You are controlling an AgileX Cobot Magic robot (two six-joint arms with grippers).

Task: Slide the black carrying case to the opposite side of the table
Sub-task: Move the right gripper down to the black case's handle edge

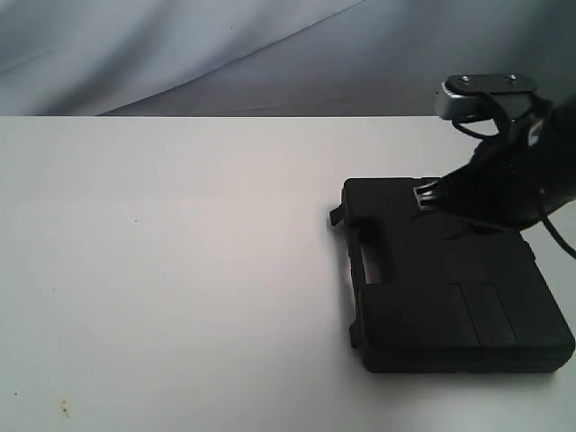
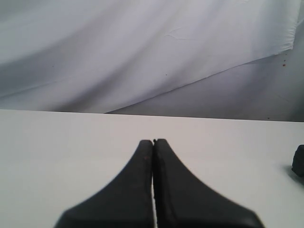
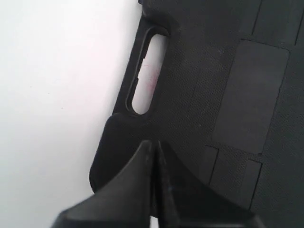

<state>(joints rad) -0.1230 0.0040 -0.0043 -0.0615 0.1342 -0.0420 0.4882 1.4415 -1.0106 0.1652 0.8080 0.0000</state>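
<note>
The black carrying case [image 1: 450, 288] lies flat on the white table [image 1: 180, 252] at the right, its handle slot [image 1: 367, 256] facing left. My right gripper [image 1: 423, 195] is shut with nothing between its fingers, its tips above the case's lid. The right wrist view has the same shut fingertips [image 3: 153, 145] over the textured lid [image 3: 213, 95], just past the handle slot [image 3: 145, 71]. My left gripper [image 2: 153, 141] is shut and empty, well above bare table; a sliver of the case [image 2: 298, 161] shows at that view's edge. The exterior view does not show the left gripper.
A grey-white cloth backdrop [image 1: 225, 54] hangs behind the table's far edge [image 1: 180, 116]. A few small specks [image 1: 63, 409] mark the tabletop near the front left. The right arm and its cable [image 1: 549, 225] reach in over the case from the right.
</note>
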